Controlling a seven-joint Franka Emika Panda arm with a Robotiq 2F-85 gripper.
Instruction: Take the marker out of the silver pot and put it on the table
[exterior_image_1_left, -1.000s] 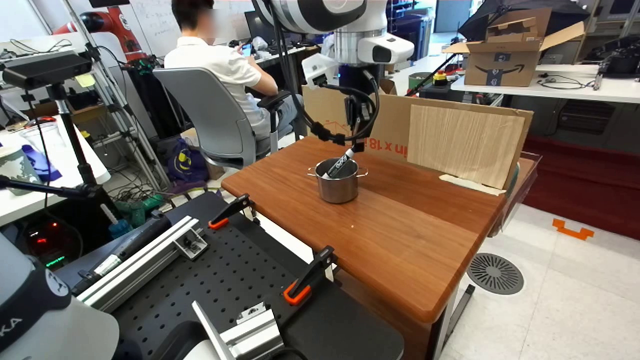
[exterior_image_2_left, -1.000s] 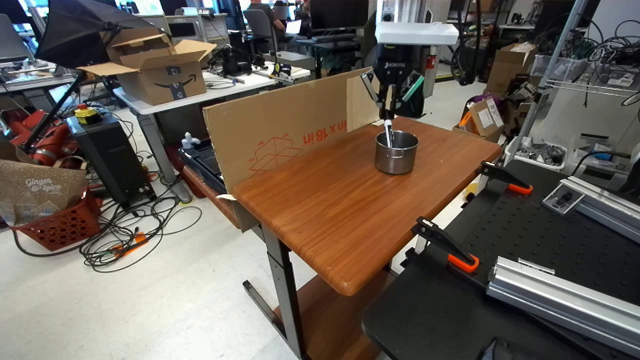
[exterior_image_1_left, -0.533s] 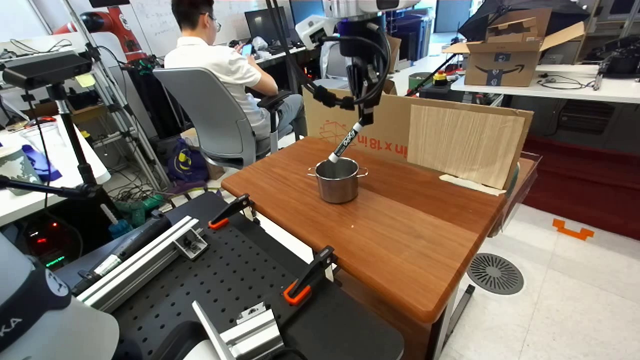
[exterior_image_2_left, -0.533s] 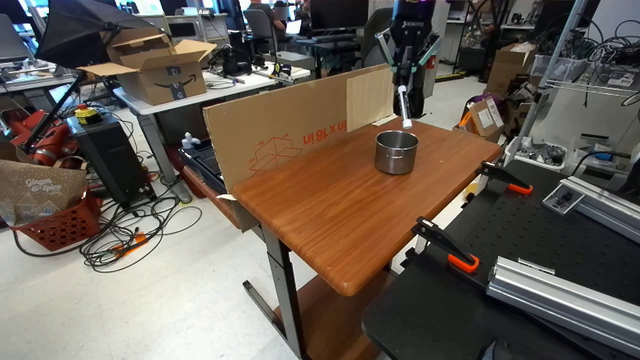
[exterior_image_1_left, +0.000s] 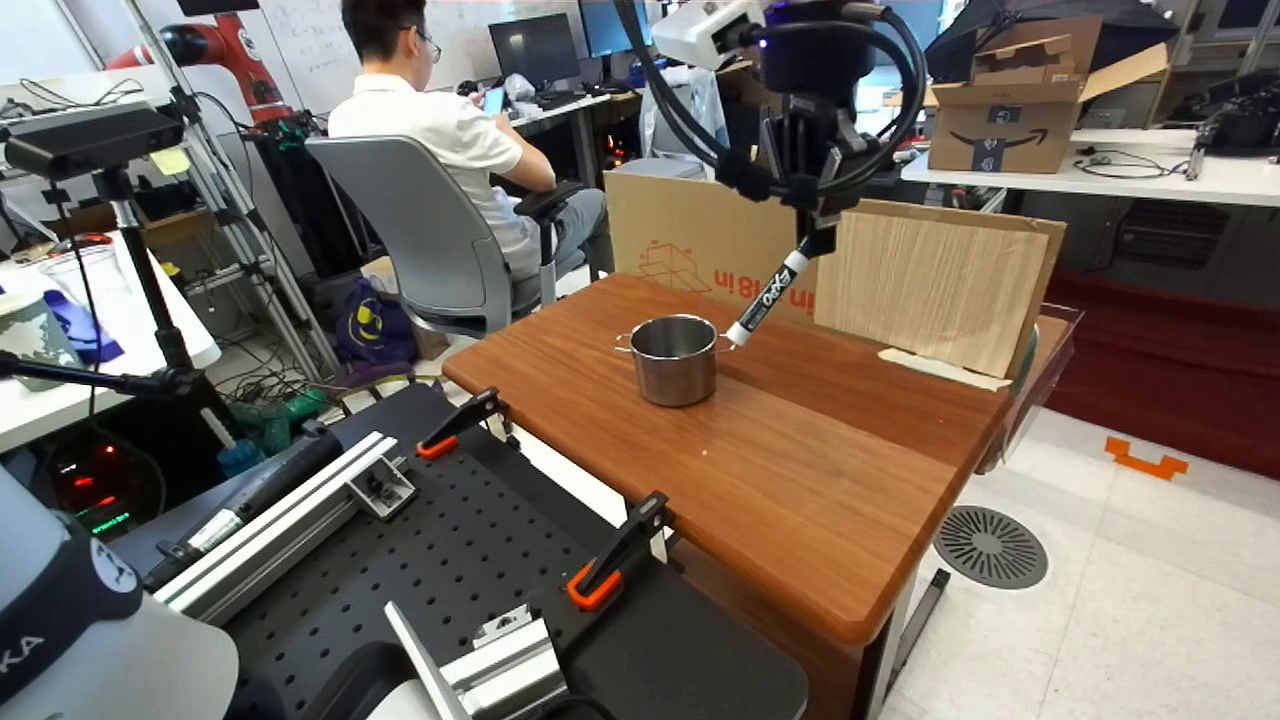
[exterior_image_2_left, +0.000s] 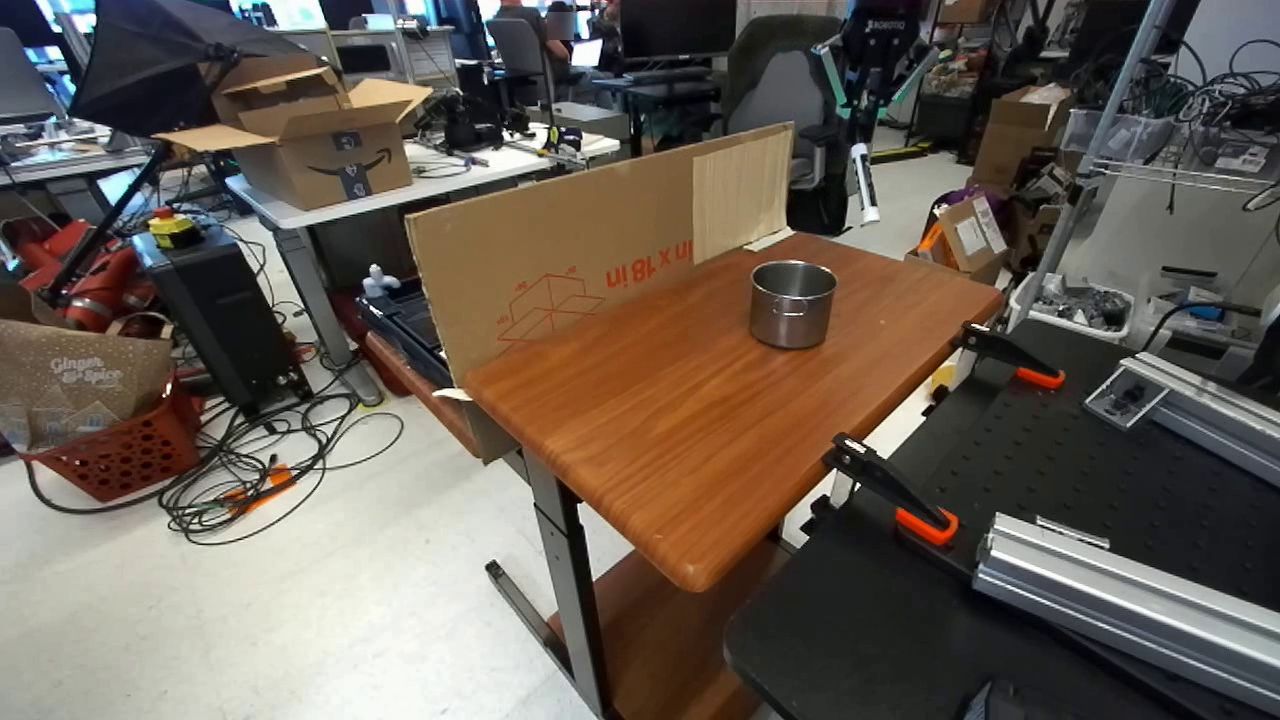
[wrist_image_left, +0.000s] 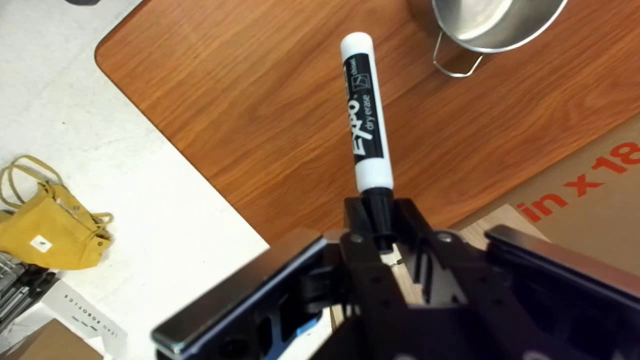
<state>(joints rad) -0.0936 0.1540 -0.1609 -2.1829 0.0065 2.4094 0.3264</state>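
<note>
W/ end effector clamped on black end of marker, holds it midair clear of silver pot, over bench. Looks approx. half done: out of pot OK, yet to lower & release.

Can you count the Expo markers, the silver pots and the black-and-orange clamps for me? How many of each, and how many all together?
Expo dry-erase marker: 1
Two-handled silver pot: 1
Black-and-orange clamps: 2
Total: 4
</note>
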